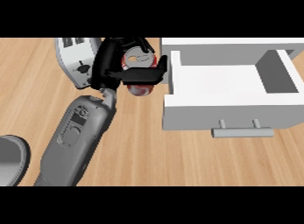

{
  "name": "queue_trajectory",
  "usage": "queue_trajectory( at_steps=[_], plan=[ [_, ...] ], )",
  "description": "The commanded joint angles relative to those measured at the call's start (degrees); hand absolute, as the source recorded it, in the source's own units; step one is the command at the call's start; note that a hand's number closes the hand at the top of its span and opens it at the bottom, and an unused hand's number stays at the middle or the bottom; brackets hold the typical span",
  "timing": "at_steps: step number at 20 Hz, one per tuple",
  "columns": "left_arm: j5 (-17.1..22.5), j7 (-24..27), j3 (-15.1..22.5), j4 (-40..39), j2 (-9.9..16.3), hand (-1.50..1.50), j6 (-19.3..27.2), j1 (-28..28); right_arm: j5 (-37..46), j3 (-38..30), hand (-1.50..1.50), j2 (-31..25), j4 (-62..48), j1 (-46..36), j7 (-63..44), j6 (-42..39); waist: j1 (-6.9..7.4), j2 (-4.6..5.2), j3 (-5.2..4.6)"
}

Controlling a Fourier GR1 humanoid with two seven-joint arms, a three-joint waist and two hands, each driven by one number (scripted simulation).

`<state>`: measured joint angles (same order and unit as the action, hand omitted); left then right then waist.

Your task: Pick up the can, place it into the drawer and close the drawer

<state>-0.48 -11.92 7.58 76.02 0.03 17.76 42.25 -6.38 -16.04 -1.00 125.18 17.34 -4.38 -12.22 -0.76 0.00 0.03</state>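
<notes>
One red-and-silver can (140, 74) (upright), gripped in left robot hand (118, 61), beside open white drawer (219, 81)

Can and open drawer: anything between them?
Head view: nothing separate. The can, held in the left hand, sits right beside the drawer left wall; only the hand's fingers cross that stretch.

Even, bright, diffuse light; soft shading inside the drawer (219, 83); no glare.
</notes>
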Motion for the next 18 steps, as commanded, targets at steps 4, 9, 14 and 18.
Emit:
queue_trajectory(
  at_steps=[4,9,14,18],
  plan=[
    [2.30,-2.72,2.55,-9.41,-0.03,1.50,6.62,15.16,-5.07,-3.72,-1.50,-3.07,0.48,-1.51,-3.43,-1.72,-0.54,0.10,0.00],
    [4.96,-2.81,7.57,-14.58,-0.03,1.50,11.95,19.51,-3.48,-2.30,-1.50,-1.58,2.41,-1.53,-4.94,-0.58,-0.54,0.08,-0.01],
    [6.97,-1.04,4.27,-24.62,-0.03,1.50,11.74,28.11,-3.58,-1.87,-1.50,-0.97,3.50,-0.43,-4.65,-1.31,-1.00,0.22,0.00],
    [10.76,-1.45,6.79,-30.11,-0.03,1.50,12.49,33.74,-1.29,-2.28,-1.50,-1.54,-1.06,-4.16,-2.47,-0.43,-1.09,0.31,0.03]
  ],
)
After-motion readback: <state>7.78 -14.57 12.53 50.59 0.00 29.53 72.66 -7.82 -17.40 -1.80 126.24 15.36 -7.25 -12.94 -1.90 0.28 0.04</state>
